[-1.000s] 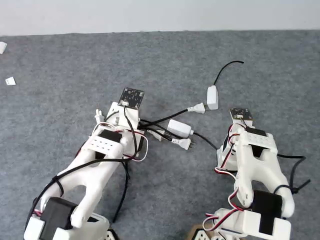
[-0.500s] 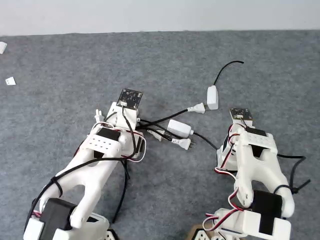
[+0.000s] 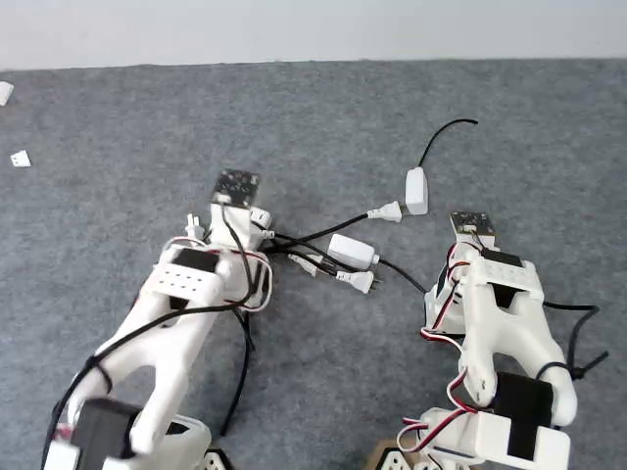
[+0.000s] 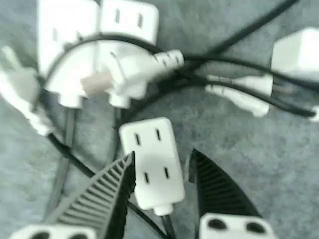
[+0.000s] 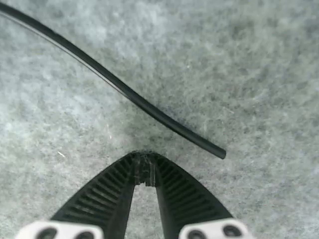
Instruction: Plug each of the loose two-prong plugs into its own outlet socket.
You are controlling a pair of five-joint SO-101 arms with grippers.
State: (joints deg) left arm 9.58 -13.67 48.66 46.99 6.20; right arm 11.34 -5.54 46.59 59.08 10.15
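White plastic two-socket block (image 4: 150,167) straddled by left end effector (image 4: 162,155), spread apart, unclamped; risked dragging tangled black cords (image 4: 239,36) on closing. Right end effector (image 5: 144,172) pinched together.

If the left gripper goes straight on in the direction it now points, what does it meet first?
Most likely the white outlet socket, which lies between the open fingers of the left gripper; how far above it they are, I cannot tell.

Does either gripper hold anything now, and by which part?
Nothing is held. The left gripper is open, a white socket between its fingers but not clamped. The right gripper is shut on nothing, near a black cable.
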